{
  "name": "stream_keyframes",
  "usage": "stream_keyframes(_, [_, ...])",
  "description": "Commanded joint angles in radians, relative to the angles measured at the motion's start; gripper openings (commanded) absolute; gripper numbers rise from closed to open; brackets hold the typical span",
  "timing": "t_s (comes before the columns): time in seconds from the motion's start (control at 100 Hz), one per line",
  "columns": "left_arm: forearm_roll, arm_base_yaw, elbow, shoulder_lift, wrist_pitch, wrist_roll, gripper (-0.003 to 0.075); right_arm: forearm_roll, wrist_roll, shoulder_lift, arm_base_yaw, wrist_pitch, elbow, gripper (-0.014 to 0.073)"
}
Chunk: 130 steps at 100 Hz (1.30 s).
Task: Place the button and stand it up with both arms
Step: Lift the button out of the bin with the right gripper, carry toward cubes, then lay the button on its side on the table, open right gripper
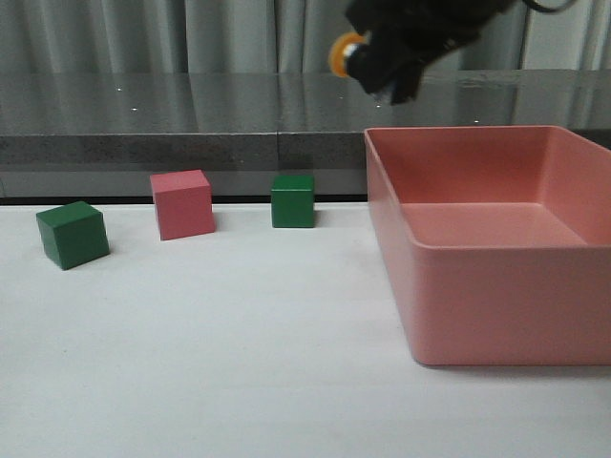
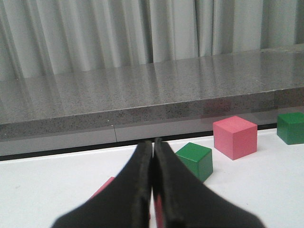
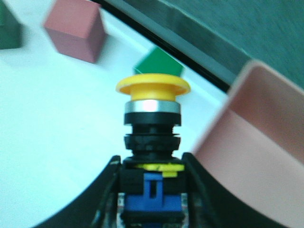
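button point(image 3: 153, 142) is being clamped at its blue base by right gripper point(image 3: 152, 199) | judged light, rigid, top-heavy | left gripper point(image 2: 153, 190) is being held clenched, empty

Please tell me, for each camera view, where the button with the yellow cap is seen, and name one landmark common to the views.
Front view: the button is at top centre, held by the right end effector above the far left corner of the pink bin.
Left wrist view: not in it.
Right wrist view: the button fills the centre, clamped at its blue base.
Shared landmark: the pink cube.
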Motion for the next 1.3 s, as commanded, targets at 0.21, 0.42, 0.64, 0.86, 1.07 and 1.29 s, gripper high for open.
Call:
stream_keyframes(0.21, [-0.002, 0.003, 0.046, -0.031, -0.084, -0.006, -0.002, 0.005, -0.488, 0.148, 0.198, 0.25, -0.305, -0.0082])
stream_keyframes(0.42, [-0.002, 0.003, 0.046, -0.031, -0.084, -0.006, -0.002, 0.048, -0.672, 0.313, 0.232, 0.233, -0.371, -0.0081])
stream_keyframes(0.64, [-0.002, 0.003, 0.046, -0.031, -0.084, -0.006, -0.002, 0.067, -0.674, 0.426, 0.232, 0.152, -0.38, -0.0081])
stream_keyframes(0.86, [-0.002, 0.003, 0.046, -0.031, -0.084, -0.006, -0.002, 0.098, -0.674, 0.482, 0.232, 0.168, -0.38, -0.0081])
stream_keyframes(1.07, [-0.002, 0.003, 0.046, -0.031, -0.084, -0.006, -0.002, 0.139, -0.674, 0.501, 0.232, 0.179, -0.381, 0.0074])
stream_keyframes(1.29, [-0.002, 0.003, 0.046, -0.031, -0.084, -0.006, -0.002, 0.141, -0.673, 0.5, 0.232, 0.171, -0.382, 0.0598])
